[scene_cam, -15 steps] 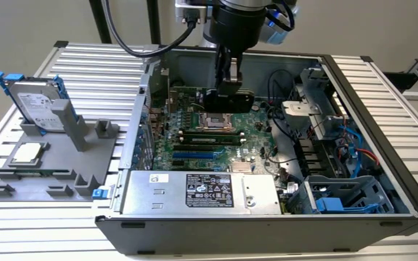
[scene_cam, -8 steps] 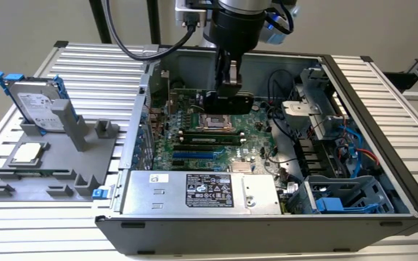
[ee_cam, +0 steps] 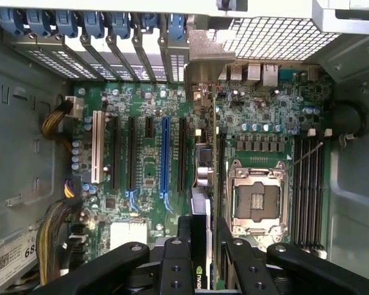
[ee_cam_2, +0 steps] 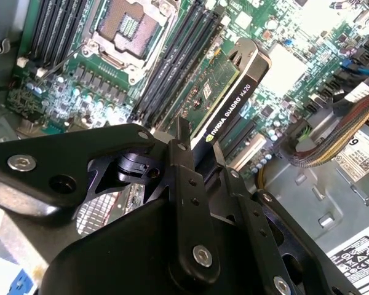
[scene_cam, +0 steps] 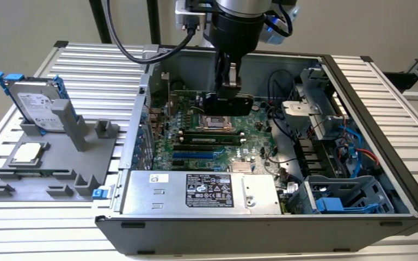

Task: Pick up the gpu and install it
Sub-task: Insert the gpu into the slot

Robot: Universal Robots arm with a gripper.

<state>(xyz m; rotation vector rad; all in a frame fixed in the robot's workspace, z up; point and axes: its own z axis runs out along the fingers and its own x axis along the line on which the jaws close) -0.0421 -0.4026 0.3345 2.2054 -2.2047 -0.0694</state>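
My gripper (scene_cam: 227, 86) reaches down into the open computer case (scene_cam: 369, 109) and is shut on the gpu (scene_cam: 229, 104). The card stands on edge over the green motherboard (scene_cam: 194, 117). In the second wrist view the gpu (ee_cam_2: 229, 101) shows its green board face and black edge between my black fingers (ee_cam_2: 182, 161), with the gripper (ee_cam_2: 202, 150) clamped around its middle. In the first wrist view the gpu (ee_cam: 207, 161) runs edge-on between the black expansion slot (ee_cam: 182, 153) and the processor socket (ee_cam: 257, 200). Its silver bracket (ee_cam: 206, 58) lies at the case's rear slot openings.
Outside the case on the exterior view's left, a grey fixture (scene_cam: 85, 141) holds a hard drive in a blue frame (scene_cam: 38, 103) and a square processor chip (scene_cam: 28, 153). A power supply (scene_cam: 202, 190) fills the case's near side. Cable bundles (ee_cam: 58, 221) and drive cages (scene_cam: 343, 198) line the walls.
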